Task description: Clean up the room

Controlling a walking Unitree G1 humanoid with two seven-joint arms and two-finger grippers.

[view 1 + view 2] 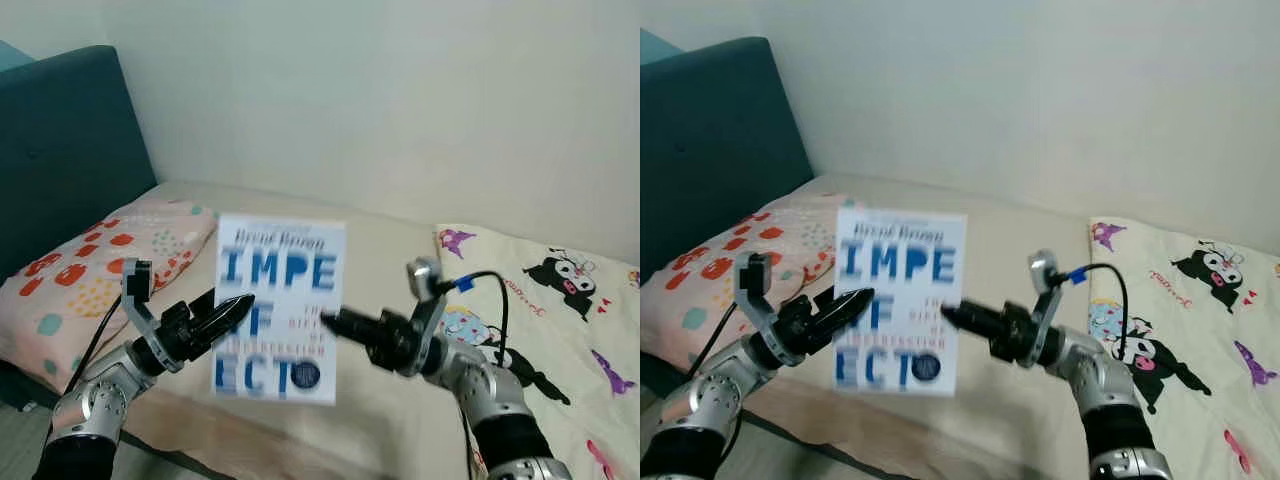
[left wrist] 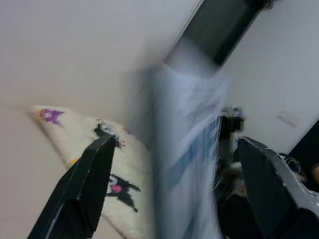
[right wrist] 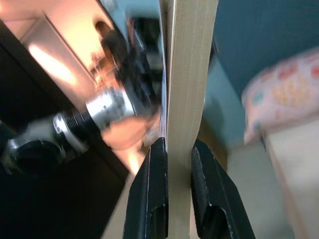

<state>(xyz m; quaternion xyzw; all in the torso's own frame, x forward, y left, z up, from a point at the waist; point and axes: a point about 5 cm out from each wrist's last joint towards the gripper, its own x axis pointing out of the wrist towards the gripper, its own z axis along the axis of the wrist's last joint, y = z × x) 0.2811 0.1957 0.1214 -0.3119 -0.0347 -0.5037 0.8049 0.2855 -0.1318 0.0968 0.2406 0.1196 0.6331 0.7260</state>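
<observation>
The right claw point(image 1: 330, 321) is clenched on the edge of a white-and-blue paperback book point(image 1: 278, 307), held upright above the bed point(image 1: 380, 250). The left claw point(image 1: 240, 306) is released, flanking the book. Putting it away remains. Beyond lie a spotted pillow point(image 1: 90, 270) and cartoon-print blanket point(image 1: 560, 300).

A plain pale wall point(image 1: 400, 90) rises at 12 o'clock behind a beige bed point(image 1: 385, 240), with a dark teal headboard point(image 1: 60, 150) at 9 o'clock.
</observation>
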